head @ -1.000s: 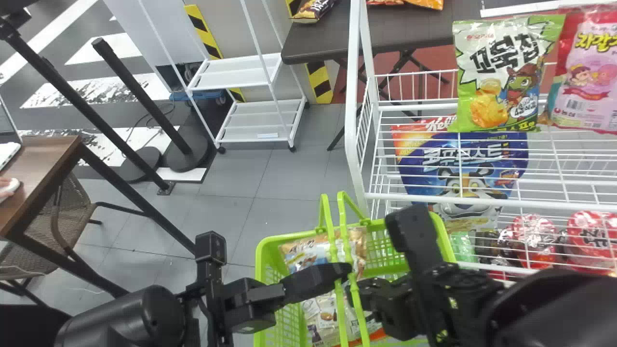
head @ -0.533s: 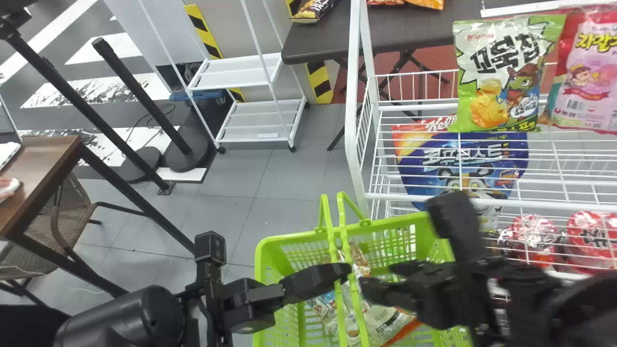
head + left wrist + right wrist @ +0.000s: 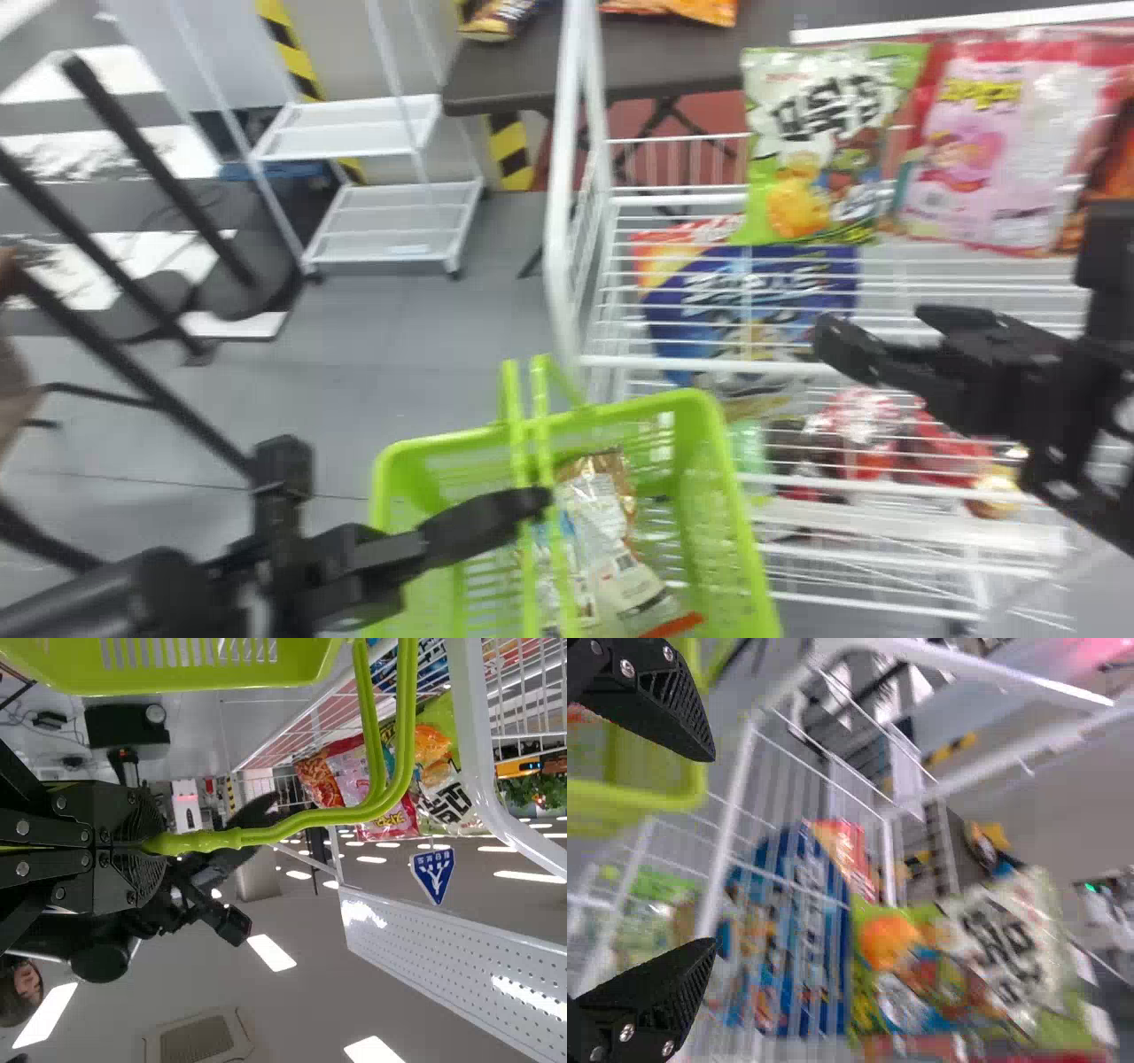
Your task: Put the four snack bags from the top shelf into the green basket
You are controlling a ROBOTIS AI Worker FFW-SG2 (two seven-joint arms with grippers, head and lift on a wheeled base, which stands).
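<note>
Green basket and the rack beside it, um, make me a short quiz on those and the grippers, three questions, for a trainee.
1. True or false: the left gripper is closed on the handles of the green basket.

2. Which of these stands on the top shelf beside the green and white bag?
a) a yellow bottle
b) a pink bag
c) a white cup

3. Fill in the missing word, "apart" or "together": the fingers of the right gripper are ____.

Key: 1 true; 2 b; 3 apart
</note>
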